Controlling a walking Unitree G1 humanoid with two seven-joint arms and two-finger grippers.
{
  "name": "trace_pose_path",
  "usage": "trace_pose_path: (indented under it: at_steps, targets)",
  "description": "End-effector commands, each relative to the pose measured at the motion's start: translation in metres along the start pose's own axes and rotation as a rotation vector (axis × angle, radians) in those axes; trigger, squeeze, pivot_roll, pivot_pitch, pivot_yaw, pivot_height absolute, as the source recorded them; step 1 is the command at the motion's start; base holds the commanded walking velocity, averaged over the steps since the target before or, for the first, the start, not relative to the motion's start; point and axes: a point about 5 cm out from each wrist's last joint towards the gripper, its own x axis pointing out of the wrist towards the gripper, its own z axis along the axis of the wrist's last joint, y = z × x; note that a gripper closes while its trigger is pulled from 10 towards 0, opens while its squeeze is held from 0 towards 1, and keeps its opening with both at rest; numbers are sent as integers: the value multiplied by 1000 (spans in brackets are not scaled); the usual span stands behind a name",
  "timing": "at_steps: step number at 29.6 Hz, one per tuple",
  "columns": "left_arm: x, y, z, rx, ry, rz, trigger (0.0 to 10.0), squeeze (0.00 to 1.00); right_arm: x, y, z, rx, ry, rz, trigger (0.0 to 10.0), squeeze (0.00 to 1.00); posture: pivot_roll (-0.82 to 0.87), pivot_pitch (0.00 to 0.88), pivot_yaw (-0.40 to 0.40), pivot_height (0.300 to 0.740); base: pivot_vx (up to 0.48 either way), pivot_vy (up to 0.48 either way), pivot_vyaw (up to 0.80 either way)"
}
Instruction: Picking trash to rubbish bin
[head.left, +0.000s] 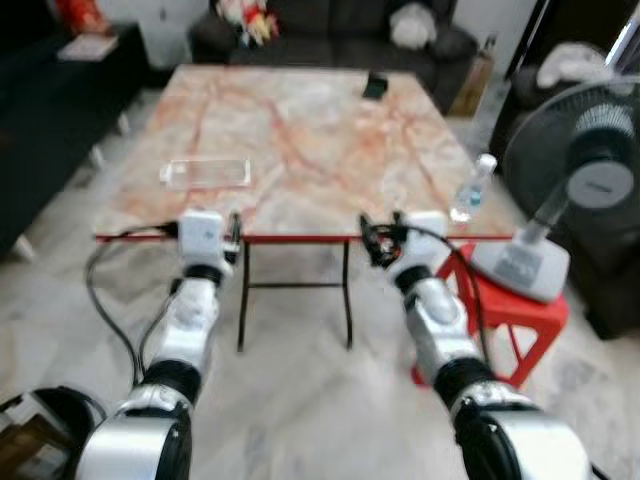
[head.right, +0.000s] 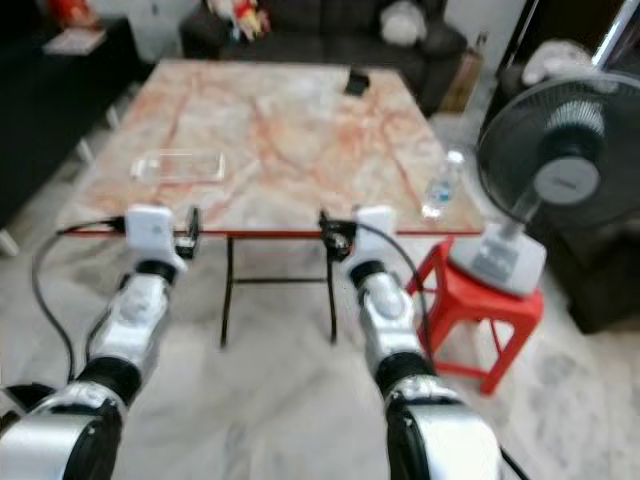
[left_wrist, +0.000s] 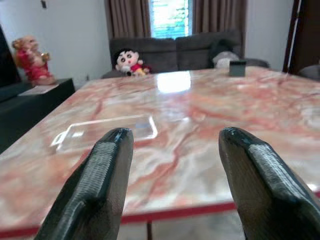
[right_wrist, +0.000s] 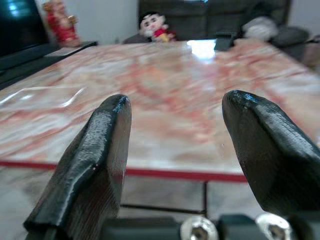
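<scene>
A big table with a pink and red marble top (head.left: 300, 130) stands in front of the robot. At its right side a grey standing fan (head.left: 585, 185) sits on a red plastic stool (head.left: 520, 310). A flat see-through plastic tray (head.left: 205, 172) lies on the table near its front left part. A small clear plastic bottle (head.left: 473, 188) stands upright at the right front edge. The left gripper (left_wrist: 172, 175) and right gripper (right_wrist: 175, 150) float just before the front edge, fingers spread apart, holding nothing.
</scene>
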Motion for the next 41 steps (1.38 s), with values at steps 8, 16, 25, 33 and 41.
trace_pose_path:
  at_steps: [8,16,25,33,41]
  targets:
    - [2,12,3,15,-11,32,10000,0,5,14,8,-26,-53,50,10000,0,115,29,-83,740,375,0,0]
    - [2,12,4,17,-15,31,10000,0,5,18,7,-7,-49,78,10000,0,116,9,-80,740,374,0,300]
    - [2,11,5,19,-18,26,10000,0,4,20,7,-13,-57,90,10000,0,117,0,-77,740,375,0,476]
    - [3,11,5,20,-20,23,10000,0,4,22,6,-27,-61,111,10000,0,117,0,-74,740,374,0,320]
    - [4,11,7,20,-25,22,10000,0,3,22,5,13,-58,98,10000,0,119,0,-77,740,375,0,500]
